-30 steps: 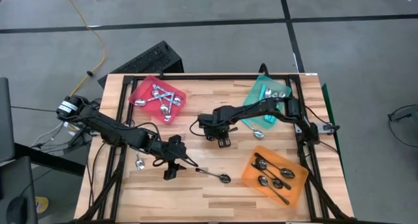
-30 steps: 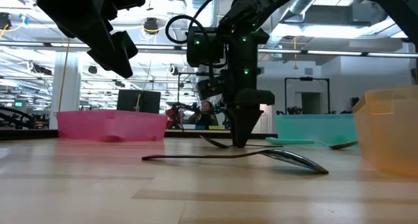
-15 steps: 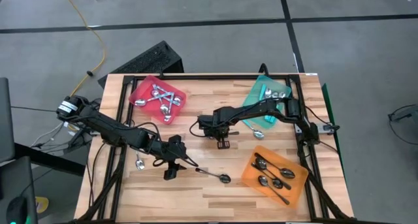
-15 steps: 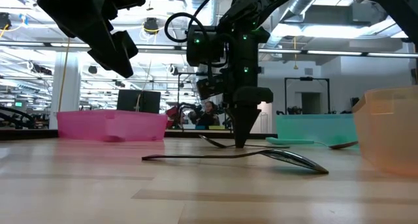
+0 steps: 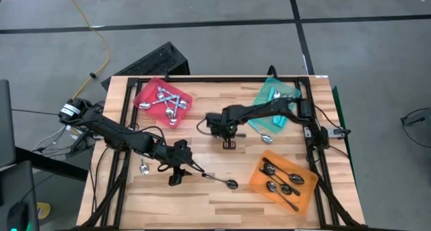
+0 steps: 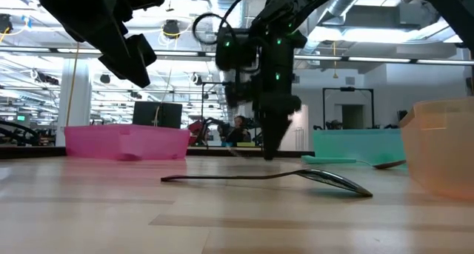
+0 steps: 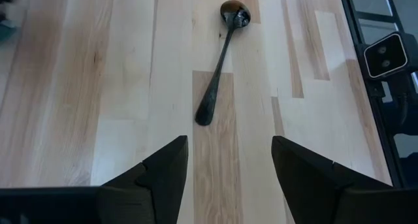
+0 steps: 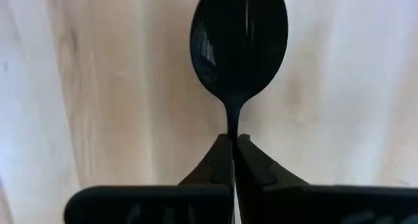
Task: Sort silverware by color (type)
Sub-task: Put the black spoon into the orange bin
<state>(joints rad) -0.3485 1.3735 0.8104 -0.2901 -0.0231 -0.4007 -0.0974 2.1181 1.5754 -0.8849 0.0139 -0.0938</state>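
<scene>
While the red tray (image 5: 161, 100) at ten o'clock holds shiny spoons (image 5: 168, 103), the orange tray (image 5: 283, 180) at five o'clock holds dark spoons (image 5: 281, 179). Right gripper (image 8: 233, 160), at table centre, has its fingers pressed together, pinching a glossy black spoon (image 8: 239, 48) by the neck. Left gripper (image 7: 228, 160), fingers spread, hangs over another dark spoon (image 7: 221, 61) at six o'clock.

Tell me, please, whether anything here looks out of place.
Nothing is spilled or damaged. Three spoons lie loose, unsorted: a shiny silver spoon near the left edge, an all-black spoon near the front edge, a teal-handled spoon beside the translucent teal tray. The right tool is shut on another black spoon.
</scene>
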